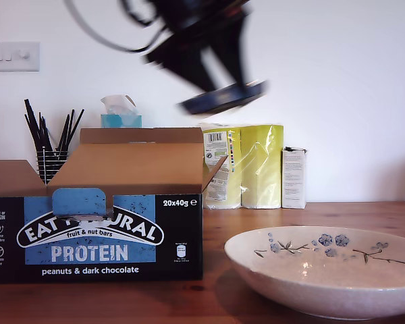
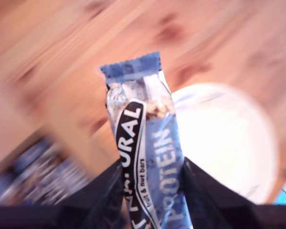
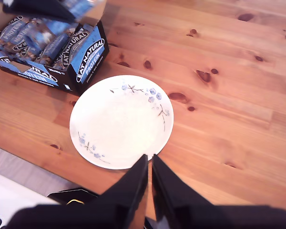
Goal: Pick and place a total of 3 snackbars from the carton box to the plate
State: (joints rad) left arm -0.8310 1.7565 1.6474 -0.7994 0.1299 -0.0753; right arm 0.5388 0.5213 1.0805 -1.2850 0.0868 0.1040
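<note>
The table (image 3: 219, 71) is showing as warm pine wood, knotted and grained, with a soft satin sheen. The carton box (image 1: 131, 169) is looking like plain matt brown cardboard on its flaps, while its printed black and blue front is catching a faint gloss. The snackbar (image 2: 148, 157) held between the jaws is gleaming in a shiny, crinkled plastic-film wrapper. The plate (image 1: 310, 280) is looking like glazed ceramic, smooth, cream and finely speckled. The gripper fingers (image 3: 169, 191) are appearing as matt black plastic. The yellow packs (image 1: 246, 165) behind are wearing thin glossy film.
</note>
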